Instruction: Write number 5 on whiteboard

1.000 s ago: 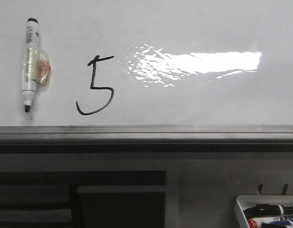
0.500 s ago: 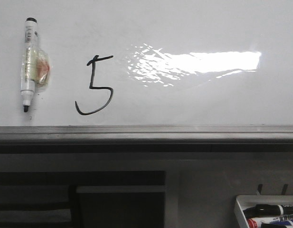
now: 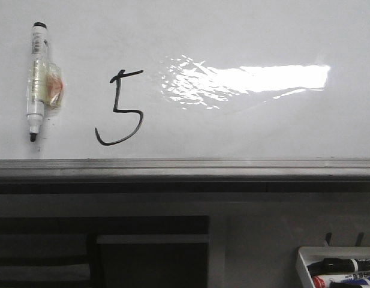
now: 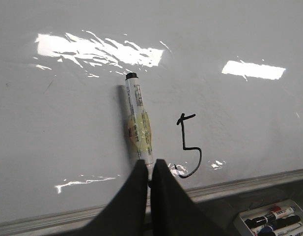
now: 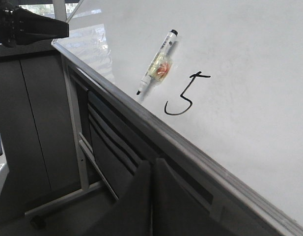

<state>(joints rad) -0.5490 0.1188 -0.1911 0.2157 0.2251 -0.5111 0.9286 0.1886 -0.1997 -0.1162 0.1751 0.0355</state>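
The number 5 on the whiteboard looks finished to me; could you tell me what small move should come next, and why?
Probably nothing further on the board: the number 5 is complete on the whiteboard, and the marker sits stuck beside it, uncapped. I would ease the left hand back from the marker tip.

Marker point(image 4: 139, 123) stuck on whiteboard point(image 4: 68, 137) beside number 5 point(image 4: 189, 145); left end effector point(image 4: 150, 169) fingers look closed, approx.

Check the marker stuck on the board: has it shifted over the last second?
Barely: the marker has crept very slightly upward, away from the grey ledge. The number 5 on the whiteboard is unchanged.
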